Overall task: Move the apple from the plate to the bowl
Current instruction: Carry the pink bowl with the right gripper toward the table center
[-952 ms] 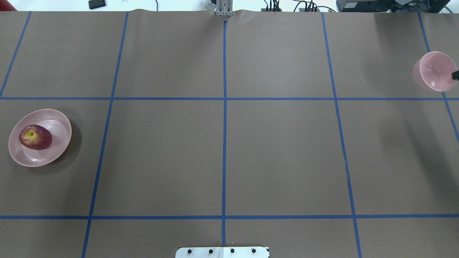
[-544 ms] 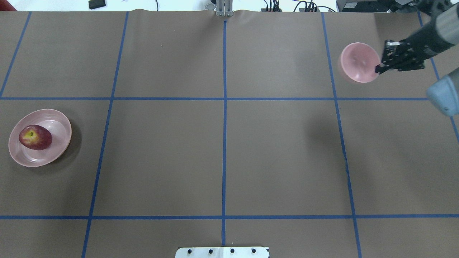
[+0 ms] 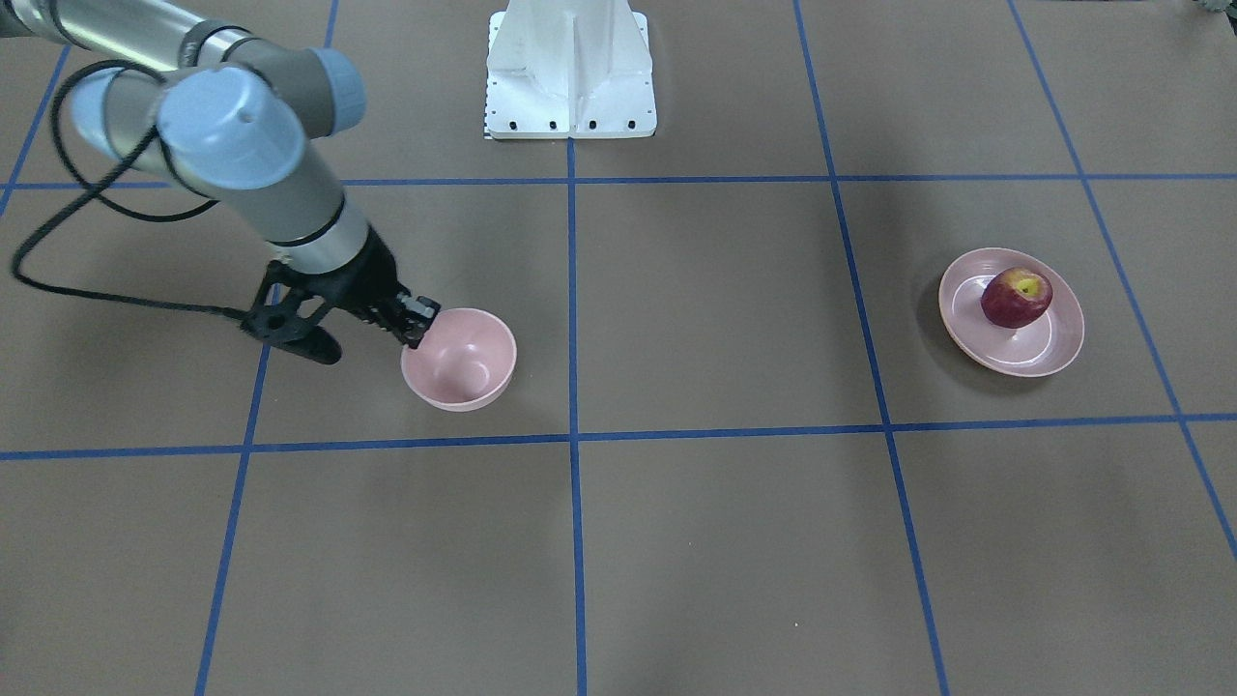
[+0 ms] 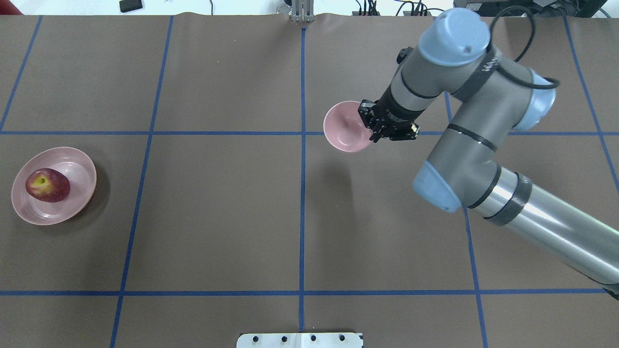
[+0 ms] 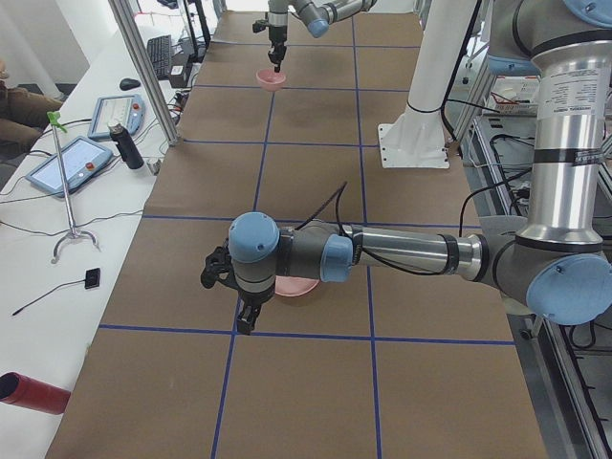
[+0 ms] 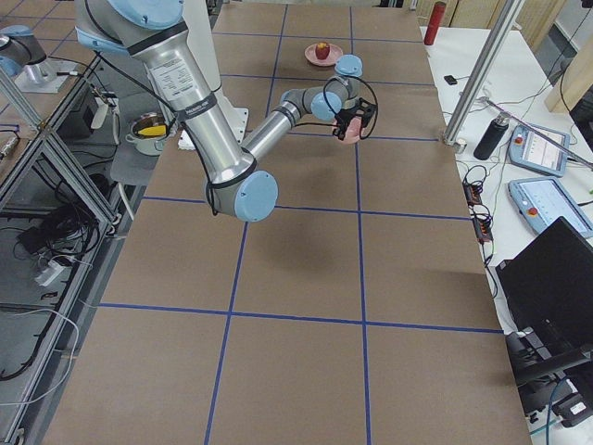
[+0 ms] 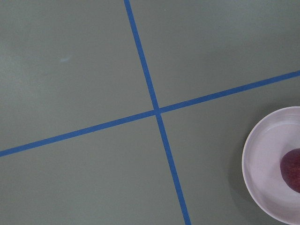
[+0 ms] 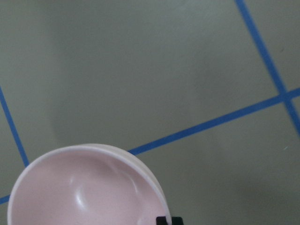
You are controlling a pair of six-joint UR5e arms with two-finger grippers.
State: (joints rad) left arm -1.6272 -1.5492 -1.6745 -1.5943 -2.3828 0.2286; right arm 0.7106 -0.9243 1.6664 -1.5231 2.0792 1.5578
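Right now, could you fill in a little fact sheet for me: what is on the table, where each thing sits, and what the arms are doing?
apple: lying on the plate, untouched
plate: at the robot's left end of the table
bowl: empty, near the middle line, far from the plate
right gripper: shut on the bowl's rim; the bowl seems lifted and tilted
left gripper: near the plate, seen only from the side; open or shut cannot be told
task: apple not yet in the bowl
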